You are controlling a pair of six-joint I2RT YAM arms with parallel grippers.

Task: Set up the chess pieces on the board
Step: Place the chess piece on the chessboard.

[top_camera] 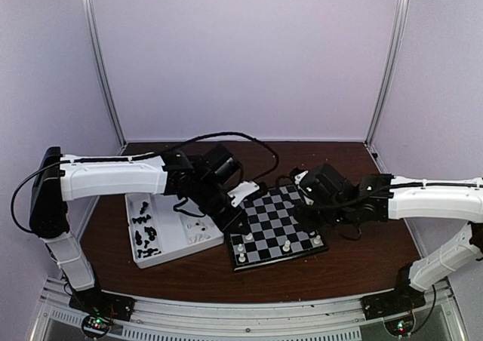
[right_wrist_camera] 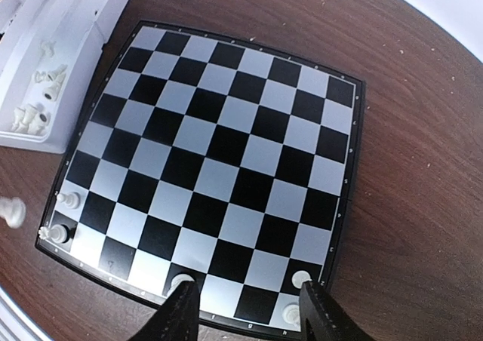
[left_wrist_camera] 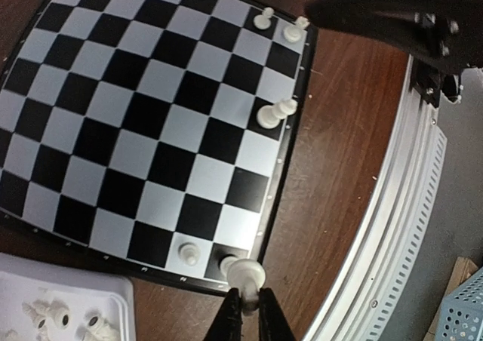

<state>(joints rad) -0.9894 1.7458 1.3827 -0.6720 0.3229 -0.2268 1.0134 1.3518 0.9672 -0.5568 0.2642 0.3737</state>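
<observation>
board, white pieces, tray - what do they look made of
Board: smooth plastic or printed card, hard to tell which; flat checks, thin black rim. White pieces: likely moulded plastic, given their cream, slightly glossy look. Tray: white moulded plastic, thin partition walls, matte.

The left arm and the right arm have smooth white shells and black joints. A thin black cable makes an arc in the frame centre. The black bases at the bottom edge have small green lights beside them. The left gripper and the right gripper have black, tapered fingers.
</observation>
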